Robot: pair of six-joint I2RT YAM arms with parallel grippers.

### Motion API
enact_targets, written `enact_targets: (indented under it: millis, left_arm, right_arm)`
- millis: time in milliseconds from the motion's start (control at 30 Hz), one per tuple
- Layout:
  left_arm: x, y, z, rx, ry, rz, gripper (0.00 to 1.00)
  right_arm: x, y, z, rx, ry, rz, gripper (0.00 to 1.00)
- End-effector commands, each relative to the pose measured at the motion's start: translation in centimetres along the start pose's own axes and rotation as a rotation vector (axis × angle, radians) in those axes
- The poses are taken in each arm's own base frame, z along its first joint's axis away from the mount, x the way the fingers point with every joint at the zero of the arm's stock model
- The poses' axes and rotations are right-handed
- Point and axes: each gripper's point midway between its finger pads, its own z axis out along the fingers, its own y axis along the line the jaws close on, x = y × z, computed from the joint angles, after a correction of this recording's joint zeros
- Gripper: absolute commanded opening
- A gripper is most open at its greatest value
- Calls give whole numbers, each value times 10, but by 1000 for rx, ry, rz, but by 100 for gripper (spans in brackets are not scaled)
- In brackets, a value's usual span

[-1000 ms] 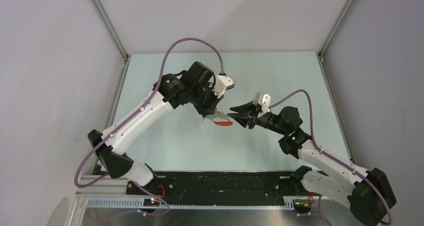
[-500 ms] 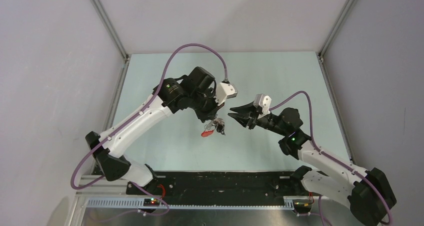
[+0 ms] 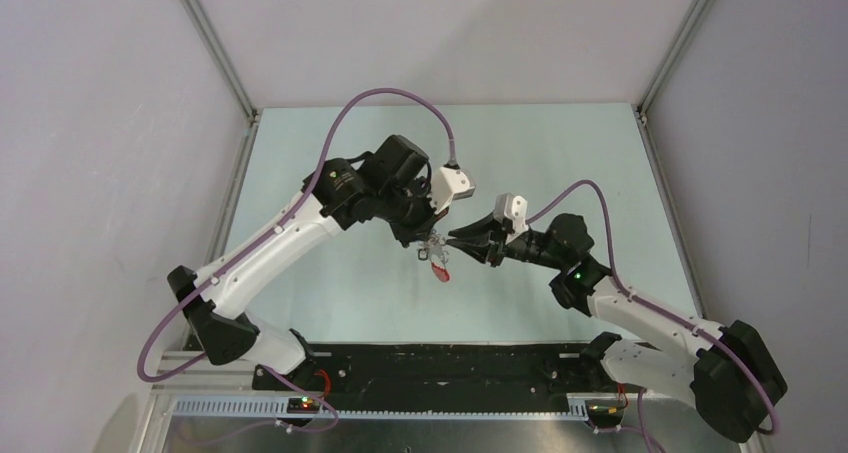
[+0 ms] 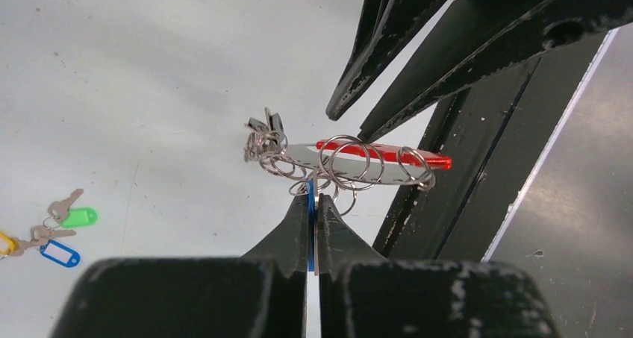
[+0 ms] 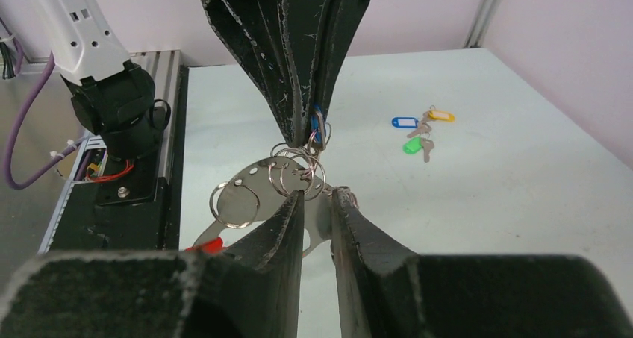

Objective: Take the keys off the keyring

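My left gripper (image 4: 313, 200) is shut on a blue tag (image 4: 310, 211) and holds the bunch above the table. Below it hangs the keyring (image 4: 351, 163): several thin silvery rings on a curved silvery plate with a red strap end (image 4: 403, 153). The small keys (image 4: 263, 129) bunch at the plate's left end. In the top view the bunch (image 3: 437, 258) hangs between both grippers. My right gripper (image 5: 317, 200) has reached the bunch. Its fingers stand a narrow gap apart, with the plate just beyond their tips. I cannot tell whether they press on it.
A second cluster with tan, blue and green tags (image 5: 419, 133) lies on the pale table; it also shows in the left wrist view (image 4: 56, 226). A black base rail (image 3: 450, 363) runs along the near edge. Metal frame posts (image 3: 215, 43) stand at the back corners.
The left gripper turned the bunch. The right gripper moved left up to the bunch and its fingers narrowed just short of the plate.
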Motion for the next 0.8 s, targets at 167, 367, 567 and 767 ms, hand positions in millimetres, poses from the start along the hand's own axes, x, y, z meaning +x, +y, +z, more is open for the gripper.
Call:
enact_targets:
  millis: [167, 367, 567, 767]
  left_arm:
    - [-16, -8, -17, 12, -91, 68, 0]
    - [-14, -8, -17, 4, -88, 71, 0]
    - [-14, -9, -18, 7, -91, 74, 0]
    - [-14, -11, -20, 11, -96, 84, 0]
  right_arm:
    - [-36, -9, 11, 27, -97, -71, 21]
    - [-39, -15, 2, 64, -88, -87, 22]
    - [-44, -24, 2, 94, -108, -104, 23]
    - [-36, -28, 11, 77, -94, -85, 22]
